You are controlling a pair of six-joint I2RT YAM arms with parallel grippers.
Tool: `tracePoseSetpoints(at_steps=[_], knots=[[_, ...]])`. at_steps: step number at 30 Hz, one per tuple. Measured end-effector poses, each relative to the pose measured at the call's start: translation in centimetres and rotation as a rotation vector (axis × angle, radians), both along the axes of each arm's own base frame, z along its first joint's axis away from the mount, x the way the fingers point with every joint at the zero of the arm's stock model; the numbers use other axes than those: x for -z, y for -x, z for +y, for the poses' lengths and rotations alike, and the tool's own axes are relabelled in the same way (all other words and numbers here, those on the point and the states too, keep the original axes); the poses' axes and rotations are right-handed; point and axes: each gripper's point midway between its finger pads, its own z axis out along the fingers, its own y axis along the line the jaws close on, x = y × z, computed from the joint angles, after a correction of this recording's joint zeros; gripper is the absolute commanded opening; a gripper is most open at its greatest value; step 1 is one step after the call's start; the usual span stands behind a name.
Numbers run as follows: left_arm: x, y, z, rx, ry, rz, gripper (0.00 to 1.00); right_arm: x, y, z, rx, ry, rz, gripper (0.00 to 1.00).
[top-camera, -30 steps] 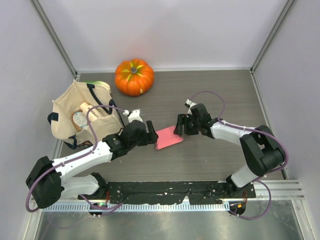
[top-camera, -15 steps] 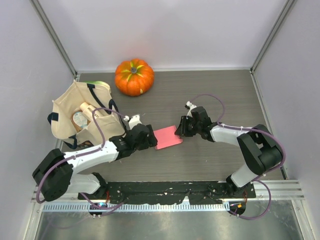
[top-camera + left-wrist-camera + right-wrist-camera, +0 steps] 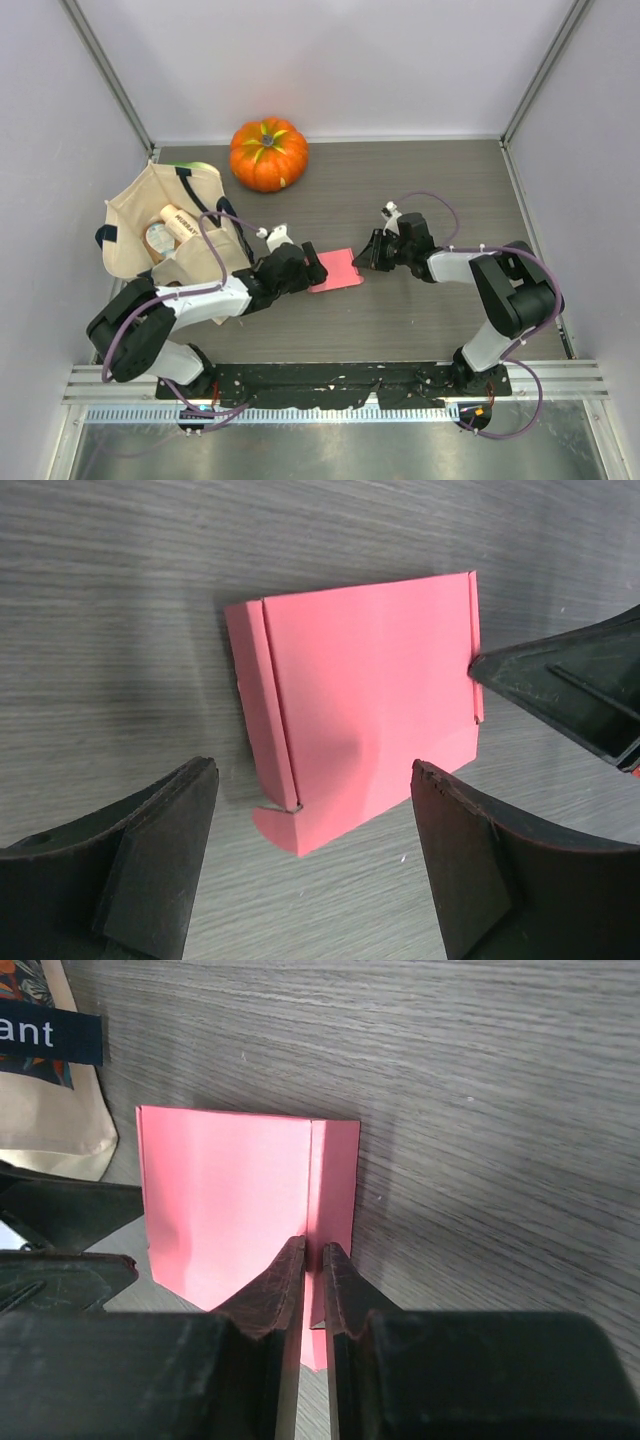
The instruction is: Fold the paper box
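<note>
On wood-grain table [image 3: 420,190] between pale walls [image 3: 330,60]: paper box [image 3: 336,270]; left fingers [image 3: 150,870] wide, empty; right fingers [image 3: 270,1290] tight on its flap [image 3: 335,1160].

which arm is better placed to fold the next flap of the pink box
Right, probably. The right hand is pinched onto the paper box at its right flap, ready to fold it over; the left hand hangs open over the box's other side, gripping nothing.

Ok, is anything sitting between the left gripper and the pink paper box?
Nothing visible does. The left gripper, jaws open, hangs at the paper box's near edge; the right gripper pinches its opposite edge.
</note>
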Motion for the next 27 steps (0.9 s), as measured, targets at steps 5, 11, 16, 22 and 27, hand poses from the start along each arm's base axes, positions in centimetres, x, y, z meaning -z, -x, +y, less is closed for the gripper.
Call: tracePoseSetpoints(at_steps=[5, 11, 16, 22, 27], knots=[[0.5, -1.0, -0.8, 0.001, 0.039, -0.002, 0.81, 0.0, -0.2, -0.8, 0.008, -0.042, 0.016, 0.08], [1.1, -1.2, -1.7, 0.016, 0.073, 0.009, 0.80, 0.1, -0.2, -1.0, 0.008, -0.065, 0.025, 0.07], [1.0, -1.6, -2.8, 0.028, 0.117, 0.007, 0.68, 0.1, -0.2, -1.1, 0.012, -0.076, 0.032, 0.08], [0.8, -2.3, -3.6, 0.003, 0.169, 0.019, 0.45, 0.1, -0.2, -1.2, 0.015, -0.075, 0.035, 0.14], [-1.2, -3.5, -4.6, -0.027, 0.249, 0.018, 0.31, 0.1, -0.4, -1.9, 0.054, -0.021, 0.032, 0.32]])
